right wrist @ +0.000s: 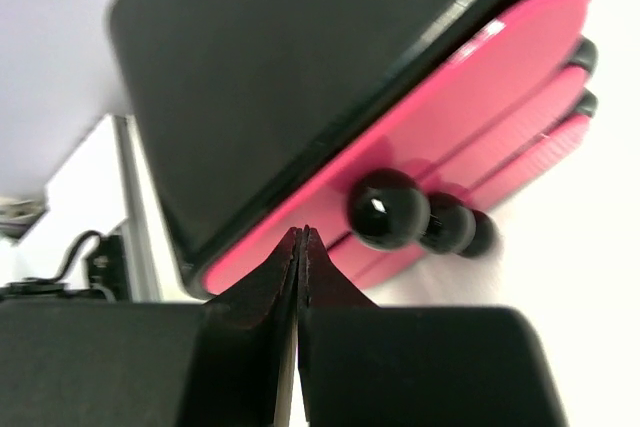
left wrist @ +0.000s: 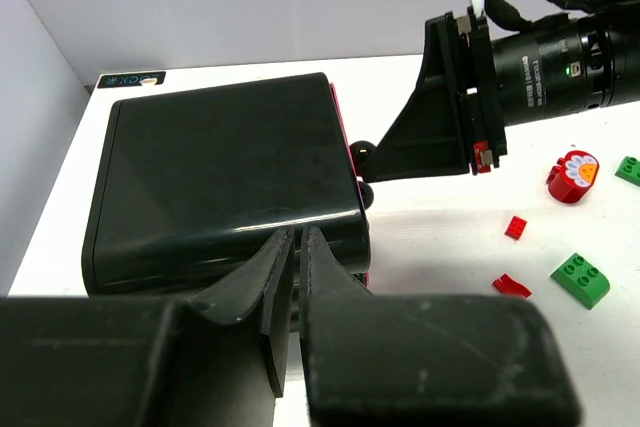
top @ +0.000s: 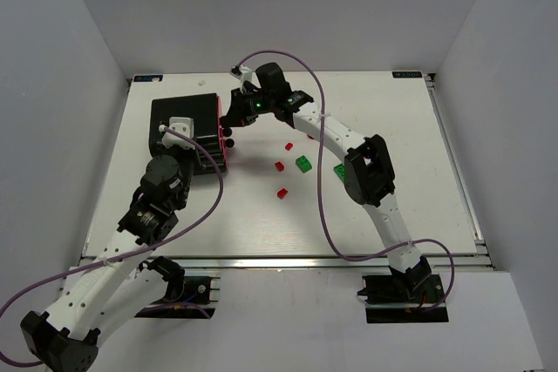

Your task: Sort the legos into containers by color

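The black container (top: 181, 112) stands at the back left, and its pink drawer fronts are on its right side, their dark knobs (right wrist: 388, 209) in a row. My right gripper (top: 232, 121) is shut and empty, its tips (right wrist: 300, 234) right at the pink face just left of the knobs. My left gripper (left wrist: 296, 235) is at the black container's (left wrist: 220, 172) near edge with only a thin slit between its jaws and nothing in it. Red legos (top: 279, 165) (top: 282, 192) (top: 289, 146) and a green lego (top: 302, 164) lie loose right of the container.
Another green brick (top: 339, 172) lies half under my right forearm. The left wrist view shows a round red flower piece (left wrist: 572, 175) and a green brick (left wrist: 580, 279). White walls close in the table on three sides.
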Available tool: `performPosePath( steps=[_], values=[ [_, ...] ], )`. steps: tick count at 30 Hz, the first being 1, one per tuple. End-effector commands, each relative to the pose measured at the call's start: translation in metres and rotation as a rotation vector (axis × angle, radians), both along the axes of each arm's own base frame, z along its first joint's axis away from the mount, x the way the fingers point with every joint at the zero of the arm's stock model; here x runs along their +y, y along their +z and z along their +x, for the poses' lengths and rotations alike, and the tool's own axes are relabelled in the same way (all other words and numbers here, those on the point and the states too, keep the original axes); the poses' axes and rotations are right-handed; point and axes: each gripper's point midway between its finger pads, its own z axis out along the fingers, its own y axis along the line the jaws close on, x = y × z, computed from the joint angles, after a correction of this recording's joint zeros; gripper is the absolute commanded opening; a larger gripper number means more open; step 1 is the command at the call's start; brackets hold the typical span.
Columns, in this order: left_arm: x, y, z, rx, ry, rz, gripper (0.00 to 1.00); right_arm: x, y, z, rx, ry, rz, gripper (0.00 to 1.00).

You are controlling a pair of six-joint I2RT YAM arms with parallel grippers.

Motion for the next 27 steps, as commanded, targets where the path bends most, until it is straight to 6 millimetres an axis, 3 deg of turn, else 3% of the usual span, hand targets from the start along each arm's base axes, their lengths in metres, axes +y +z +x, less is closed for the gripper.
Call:
performPosePath(
  steps=[1, 8, 19, 27],
  values=[
    [0.004, 0.012, -0.002, -0.038, 0.009, -0.021, 0.19, -0.011, 0.018, 0.010, -0.101, -0.038, -0.023, 0.00],
    [0.004, 0.013, -0.003, -0.039, 0.009, -0.022, 0.19, -0.008, 0.001, 0.006, -0.074, -0.028, -0.043, 0.00],
    [0.004, 0.012, -0.002, -0.038, 0.011, -0.020, 0.19, 0.017, 0.007, -0.014, -0.047, 0.066, 0.031, 0.00],
    [0.004, 0.011, -0.002, -0.034, 0.012, -0.017, 0.19, 0.017, 0.009, -0.016, -0.045, 0.079, 0.039, 0.00]
  ],
)
